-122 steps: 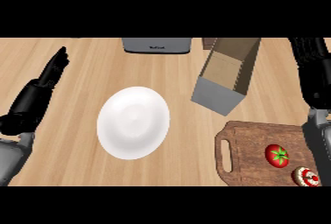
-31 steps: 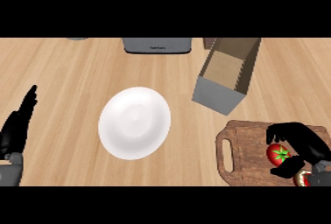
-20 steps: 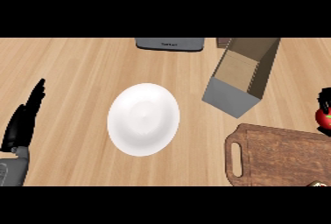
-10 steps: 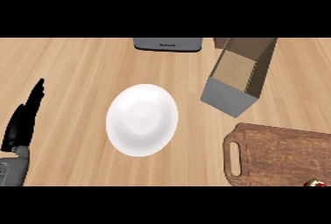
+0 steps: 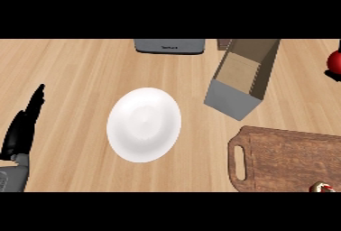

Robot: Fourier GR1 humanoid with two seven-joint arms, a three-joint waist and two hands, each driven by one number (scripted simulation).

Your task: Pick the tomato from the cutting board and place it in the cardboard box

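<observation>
Presently: tomato (image 5: 335, 61) off the cutting board (image 5: 293, 158), at the view's right edge beside the cardboard box (image 5: 243, 76); right hand's state untellable. Left hand (image 5: 23, 128) rested, fingers straight. Placing remained.

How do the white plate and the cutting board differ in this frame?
The white plate is round and pale; the cutting board is dark brown wood with a slotted handle at its left end. The plate lies fully in view near the counter's middle; the cutting board is cut off by the right and lower edges. The plate carries nothing; the cutting board has a small red and white item at its lower edge. Both lie flat on the wooden counter.
</observation>
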